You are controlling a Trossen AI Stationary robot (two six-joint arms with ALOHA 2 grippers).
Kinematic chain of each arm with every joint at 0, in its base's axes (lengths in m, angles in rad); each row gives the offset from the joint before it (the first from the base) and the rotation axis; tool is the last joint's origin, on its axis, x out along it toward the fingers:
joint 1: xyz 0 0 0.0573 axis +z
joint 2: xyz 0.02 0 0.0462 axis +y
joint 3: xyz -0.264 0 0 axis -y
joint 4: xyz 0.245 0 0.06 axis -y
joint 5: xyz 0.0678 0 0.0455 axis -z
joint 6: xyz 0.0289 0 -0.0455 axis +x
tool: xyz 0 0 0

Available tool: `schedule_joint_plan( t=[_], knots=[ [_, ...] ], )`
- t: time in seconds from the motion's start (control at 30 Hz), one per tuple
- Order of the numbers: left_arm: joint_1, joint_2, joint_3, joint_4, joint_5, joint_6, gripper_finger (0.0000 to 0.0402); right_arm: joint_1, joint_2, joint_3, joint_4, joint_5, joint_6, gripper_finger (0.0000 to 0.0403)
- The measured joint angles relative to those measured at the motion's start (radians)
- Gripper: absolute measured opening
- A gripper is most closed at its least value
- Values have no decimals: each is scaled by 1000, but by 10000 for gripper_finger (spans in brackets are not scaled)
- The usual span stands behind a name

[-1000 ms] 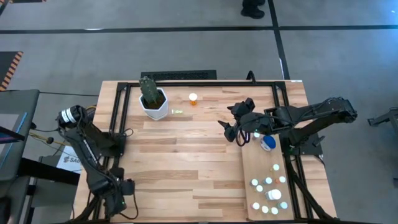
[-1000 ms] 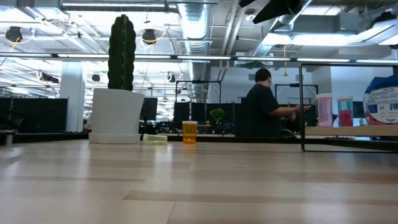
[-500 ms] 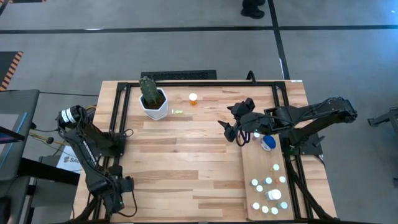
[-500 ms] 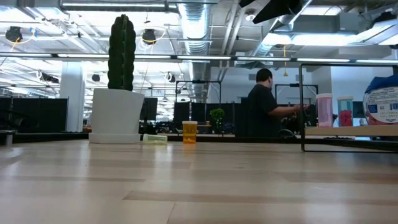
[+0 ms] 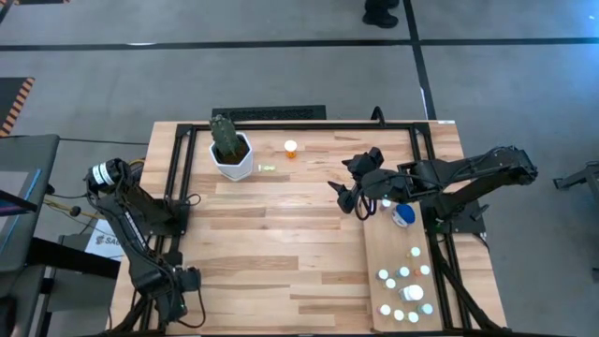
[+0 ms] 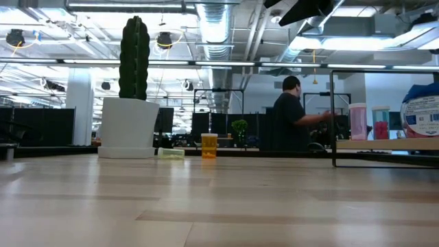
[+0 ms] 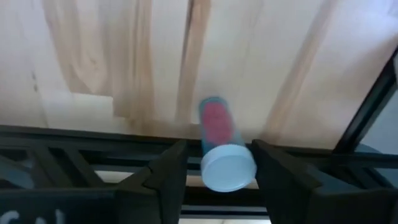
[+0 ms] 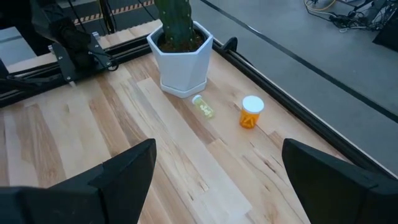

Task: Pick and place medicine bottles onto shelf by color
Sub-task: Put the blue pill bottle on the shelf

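Observation:
A pink medicine bottle (image 7: 217, 124) with teal edges and a white cap (image 7: 228, 167) stands upright at the table's near left edge. My left gripper (image 7: 219, 149) (image 5: 180, 284) points down over it, open, one finger on each side. The high view hides this bottle under the gripper. My right gripper (image 5: 351, 198) (image 8: 214, 186) hangs open and empty above the table, by the shelf's far end. An orange bottle (image 5: 290, 148) (image 8: 250, 112) stands at the far side, and a yellow-green vial (image 5: 268, 168) (image 8: 203, 106) lies beside it. The pale shelf (image 5: 379, 248) carries several small bottles (image 5: 404, 290). My left gripper's fingers stand on either side of the upright pink bottle from above, at its cap. One finger (image 7: 273, 174) stands right at the cap's rim, and I cannot tell whether it touches. A gap shows between the other finger (image 7: 168, 174) and the cap.
A white pot with a cactus (image 5: 231, 150) (image 6: 127, 127) stands at the far left. A large blue-and-white bottle (image 5: 402, 215) stands at the shelf's far end. A black frame rail (image 5: 178, 168) borders the table. A person (image 6: 288, 113) stands in the room beyond.

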Motion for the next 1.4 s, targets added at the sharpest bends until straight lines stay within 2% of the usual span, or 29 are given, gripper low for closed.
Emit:
schedule_joint_plan(
  t=[0.57, 0.9, 1.07, 1.23, 1.4],
  knots=[
    [0, 0, 0, 31, 16, -5, 158, 0, 0, 0, 0, 0, -8, 368],
    [1, -1, 0, 31, 15, 10, 91, 0, 0, 0, -1, 0, -9, 368],
    [13, -1, 0, 30, 14, 9, 86, 0, 0, 0, -3, 0, -9, 368],
    [67, -1, 1, 13, -4, 29, 94, 0, 0, 0, -11, 0, -9, 368],
    [202, -1, 1, 13, -12, 137, 92, 5, -6, 0, -12, -2, -36, 368]
  ],
)
